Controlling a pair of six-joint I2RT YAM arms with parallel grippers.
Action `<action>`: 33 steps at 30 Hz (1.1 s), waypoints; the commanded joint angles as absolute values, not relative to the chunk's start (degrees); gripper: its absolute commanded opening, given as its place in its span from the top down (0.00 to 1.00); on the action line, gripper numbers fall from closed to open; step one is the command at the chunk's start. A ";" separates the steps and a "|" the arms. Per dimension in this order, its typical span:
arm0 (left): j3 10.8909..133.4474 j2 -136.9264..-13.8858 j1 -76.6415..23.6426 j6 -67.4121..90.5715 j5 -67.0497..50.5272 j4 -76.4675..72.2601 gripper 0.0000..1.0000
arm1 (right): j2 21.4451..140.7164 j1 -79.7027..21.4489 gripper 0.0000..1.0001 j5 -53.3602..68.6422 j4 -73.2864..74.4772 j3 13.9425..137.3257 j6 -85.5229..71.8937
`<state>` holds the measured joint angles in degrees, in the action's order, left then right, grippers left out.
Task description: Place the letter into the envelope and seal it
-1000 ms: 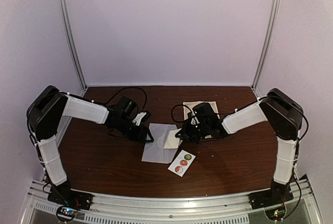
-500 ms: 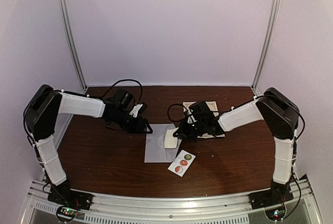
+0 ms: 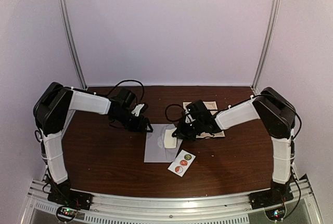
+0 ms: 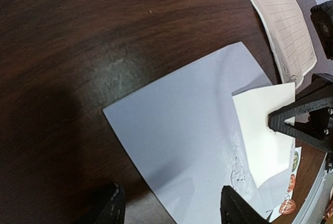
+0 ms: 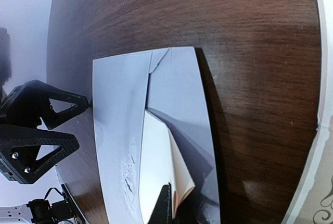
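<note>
My right gripper [image 4: 273,121] is shut tight, and it looks like it is pinching the edge of the letter [image 4: 263,135]. My left gripper [image 3: 146,128] is open wide with nothing in it. It hangs just over the left edge of the envelope [image 4: 177,140]. The envelope lies flat in the middle of the bench [image 4: 78,52]. The letter is only partly inside it, and the rest sticks out on the right side. Here is what worries me. Nothing is holding the envelope down. If I push the letter in now, I think the whole envelope could slide left across the bench, and the letter would go no deeper. The envelope already has a wrinkly spot near the letter, and a hard push could make it crumple more. The letter curls up near my right gripper, so it may bend or fold and not slip in. If my left gripper presses down on the wrong spot, it could squash the opening shut. The strip of stickers [image 3: 181,163] lies near the envelope's near right corner, and a sliding envelope or a low arm could knock it away.
</note>
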<state>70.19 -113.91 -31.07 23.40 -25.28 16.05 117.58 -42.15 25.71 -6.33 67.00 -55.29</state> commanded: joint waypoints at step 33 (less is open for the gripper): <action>72.28 -116.85 -31.11 21.28 -29.63 16.40 0.50 | 120.48 -43.02 0.76 16.69 12.07 80.83 -42.39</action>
<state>71.16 -116.05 -31.03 22.35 -30.79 14.92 123.11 -42.72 23.35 4.29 79.40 -45.67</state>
